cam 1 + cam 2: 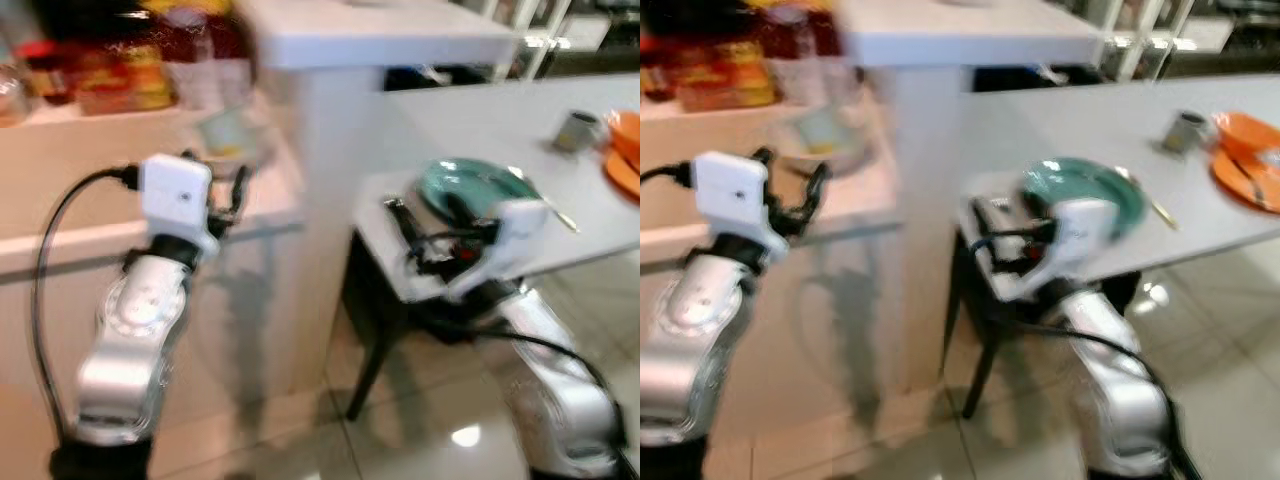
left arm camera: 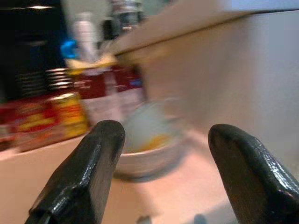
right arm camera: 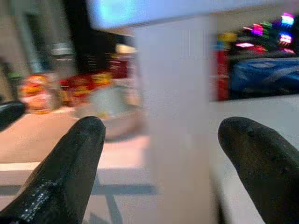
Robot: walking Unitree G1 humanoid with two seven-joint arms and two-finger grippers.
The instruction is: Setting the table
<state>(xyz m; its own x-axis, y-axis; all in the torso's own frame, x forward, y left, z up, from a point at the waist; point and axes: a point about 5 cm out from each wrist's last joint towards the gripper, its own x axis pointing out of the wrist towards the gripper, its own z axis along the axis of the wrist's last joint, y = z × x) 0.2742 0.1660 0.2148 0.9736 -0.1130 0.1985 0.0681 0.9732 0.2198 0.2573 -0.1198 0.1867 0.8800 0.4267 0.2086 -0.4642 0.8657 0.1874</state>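
The views are blurred. A teal plate [image 1: 475, 183] lies near the corner of the white table [image 1: 470, 115]. A utensil [image 1: 558, 212] rests beside it. My right gripper [image 1: 425, 215] hovers open over that table corner, just left of the plate, with nothing between its fingers [image 3: 74, 163]. Orange plates [image 1: 625, 150] and a small metal cup [image 1: 577, 130] sit at the table's far right. My left gripper [image 1: 225, 195] is raised open before a pale counter, facing a white bowl [image 2: 145, 154] that stands on it.
A white pillar [image 1: 330, 200] stands between the counter [image 1: 90, 190] and the table. Red and yellow jars and packets [image 1: 120, 70] line the back of the counter. A dark chair [image 1: 375, 330] is tucked under the table. Glossy tiled floor [image 1: 430, 440] lies below.
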